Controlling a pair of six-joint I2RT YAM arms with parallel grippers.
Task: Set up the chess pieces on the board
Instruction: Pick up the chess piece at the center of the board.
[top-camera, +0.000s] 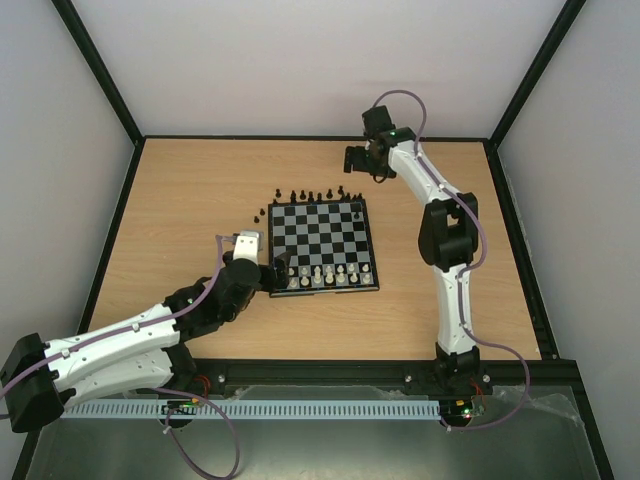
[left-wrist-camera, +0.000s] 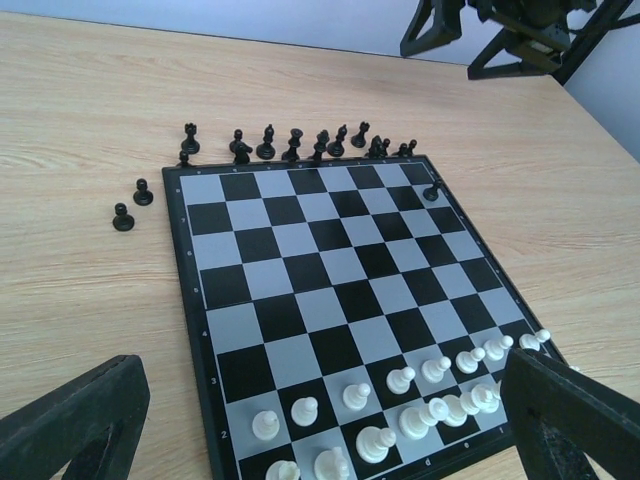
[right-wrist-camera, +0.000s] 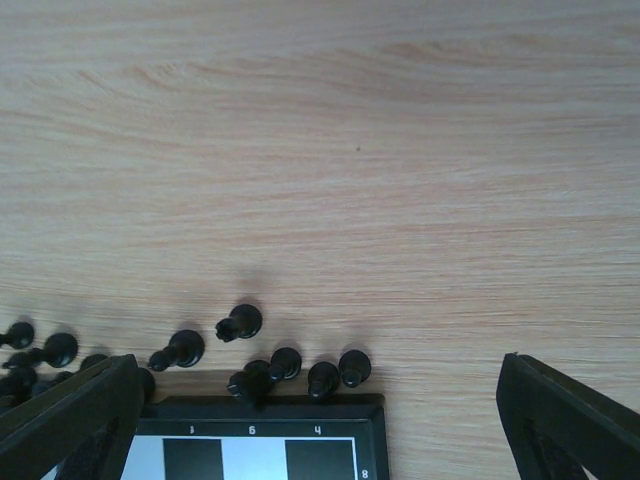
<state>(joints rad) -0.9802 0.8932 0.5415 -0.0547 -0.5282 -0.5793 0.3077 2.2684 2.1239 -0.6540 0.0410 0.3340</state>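
- Wooden table (top-camera: 180, 220) carries two black pawns (left-wrist-camera: 132, 205) just off the board's far-left corner, close together and upright.
- The left arm reaches in low from the near-left, with the left gripper (top-camera: 278, 270) at the board's near-left corner. Its fingers (left-wrist-camera: 70, 425) are spread wide with nothing between them (the wrist view looks across the whole board through the gap).
- The board (top-camera: 325, 235) lies flat mid-table, with black and pale grey checks inside a thin dark border.
- The white pieces (left-wrist-camera: 400, 400) fill the two near rows, pawns in front, just beyond the left gripper's fingertips.
- The black pieces (left-wrist-camera: 290, 145) stand in a loose line on the table along the board's far edge, some bunched or tipped.
- A lone black piece (left-wrist-camera: 432, 190) sits on the board near the far-right corner.
- The right arm rises from its near-right base, bends at the elbow and stretches far and leftward. The right gripper (top-camera: 358, 160) hangs above the table just past the board's far edge.
- Its fingers (right-wrist-camera: 570, 420) are wide apart and hold nothing; the nearest black pieces lie below, between them.
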